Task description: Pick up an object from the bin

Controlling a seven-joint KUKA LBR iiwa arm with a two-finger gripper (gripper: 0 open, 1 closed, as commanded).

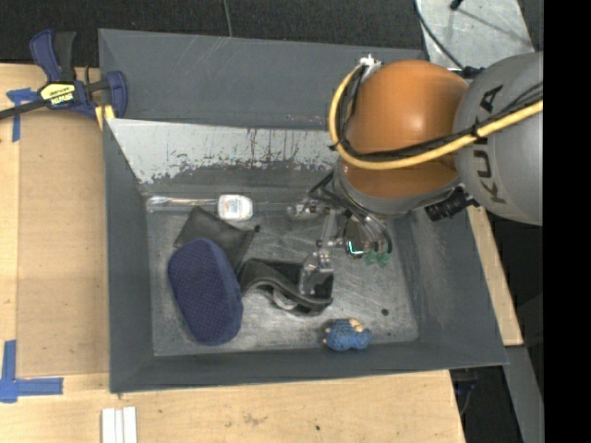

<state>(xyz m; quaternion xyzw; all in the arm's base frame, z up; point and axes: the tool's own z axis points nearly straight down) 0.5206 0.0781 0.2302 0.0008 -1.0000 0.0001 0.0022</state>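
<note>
- A small blue lumpy toy (346, 337) lies against the near wall of the grey bin (129, 340), a little right of the middle.
- A dark blue oval pad (205, 291) with a woven-looking surface rests on the bin floor at the near left.
- Just right of the pad, about mid-floor, lies a black curved strap-like piece (275, 282). Its right end is under the claw.
- The claw (319, 273) is low in the bin, over the right end of that black piece and seemingly touching it. Whether the claw is spread or pressed together I cannot tell.
- A small green bit (373, 258) shows just right of the claw; whether it belongs to the robot or lies loose in the bin is unclear.
- Above the claw bulges the arm's orange cover (406, 123), with a yellow cable (416, 155) looped round it.
- Farther left, a flat dark grey scrap (208, 224) lies beyond the pad.
- A small white packet (235, 208) lies by the foot of the far wall, touching the scrap's far edge.
</note>
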